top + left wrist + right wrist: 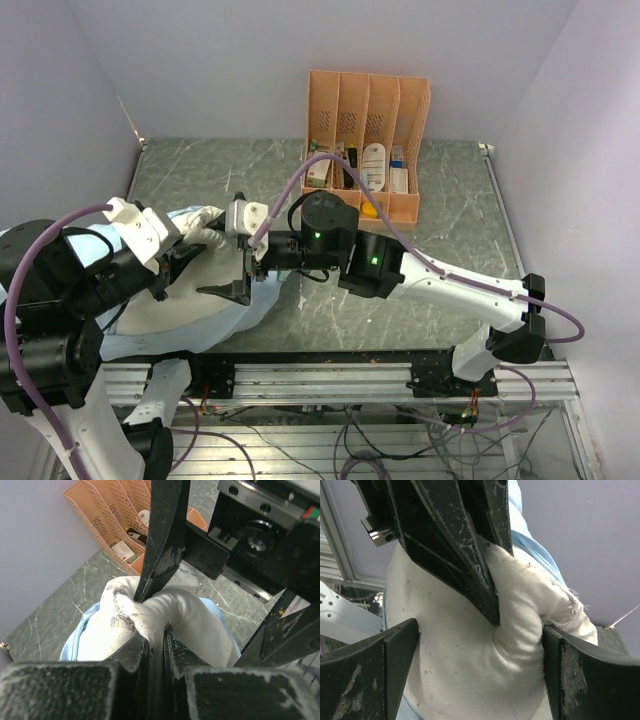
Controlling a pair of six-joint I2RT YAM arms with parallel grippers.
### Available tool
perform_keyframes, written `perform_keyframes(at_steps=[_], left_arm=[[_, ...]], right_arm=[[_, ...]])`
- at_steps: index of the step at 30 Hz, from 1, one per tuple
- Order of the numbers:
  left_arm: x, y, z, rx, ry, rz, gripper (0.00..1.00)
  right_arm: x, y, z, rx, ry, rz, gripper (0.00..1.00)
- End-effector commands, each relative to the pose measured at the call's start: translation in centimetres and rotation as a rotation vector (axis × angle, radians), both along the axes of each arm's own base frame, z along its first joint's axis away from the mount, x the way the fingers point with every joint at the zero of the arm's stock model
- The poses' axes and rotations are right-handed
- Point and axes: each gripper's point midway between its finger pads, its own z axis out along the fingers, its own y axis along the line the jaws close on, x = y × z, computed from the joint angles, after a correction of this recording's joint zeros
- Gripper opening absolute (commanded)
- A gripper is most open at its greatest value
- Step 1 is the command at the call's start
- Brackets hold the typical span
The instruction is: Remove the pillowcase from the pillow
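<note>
The off-white pillow (180,300) lies at the left of the table, with the light blue pillowcase (235,318) bunched round its edge. My left gripper (175,262) is shut on a frayed corner of the pillow (190,615); in the left wrist view it (159,635) pinches the off-white cloth, with blue pillowcase (75,640) behind. My right gripper (232,272) is open; in the right wrist view it (480,645) straddles the same pillow corner (460,675), its fingers (395,655) wide apart. A strip of pillowcase (535,550) shows behind. No mint-green face is visible.
An orange file rack (365,140) with small items stands at the back centre, also in the left wrist view (115,520). A metal rail (330,380) runs along the near edge. Grey walls close in the left and right sides.
</note>
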Motion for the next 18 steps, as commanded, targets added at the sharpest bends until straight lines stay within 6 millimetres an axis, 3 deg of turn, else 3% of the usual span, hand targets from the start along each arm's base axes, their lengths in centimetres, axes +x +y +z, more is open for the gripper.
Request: perform_keyframes(at_steps=[1, 3, 5, 6, 8, 9, 10, 15, 18], left_arm=[[-1.3, -1.7, 3.1, -0.066, -0.073, -0.101, 0.07], [-1.6, -1.9, 3.6, -0.078, -0.073, -0.106, 0.07], [-1.8, -1.9, 3.9, -0.078, -0.080, -0.103, 0.13], [-1.8, -1.8, 4.0, -0.073, -0.086, -0.095, 0.23], [-1.4, -1.2, 3.7, -0.052, -0.086, -0.059, 0.65], [-0.9, -0.7, 3.5, -0.040, -0.081, -0.025, 0.79], [0.0, 0.0, 3.2, -0.031, -0.072, 0.029, 0.85], [5.5, 6.8, 3.6, 0.041, -0.096, 0.435, 0.88], [6.5, 9.0, 3.4, 0.104, -0.100, 0.540, 0.87]], right_arm=[[-0.4, 1.7, -7.9, -0.180, 0.003, 0.000, 0.95], [0.4, 2.4, -9.0, -0.202, -0.012, -0.035, 0.86], [1.6, 3.1, -9.7, -0.219, -0.022, -0.086, 0.63], [2.7, 3.3, -9.2, -0.206, -0.026, -0.137, 0.49], [5.0, 2.8, -8.2, -0.170, -0.018, -0.214, 0.17], [6.3, 2.2, -7.6, -0.146, -0.003, -0.236, 0.07], [7.5, 1.4, -6.9, -0.115, 0.024, -0.264, 0.00], [12.0, -4.1, -1.8, 0.048, -0.028, -0.427, 0.00], [13.4, -7.1, 1.8, 0.128, -0.076, -0.514, 0.00]])
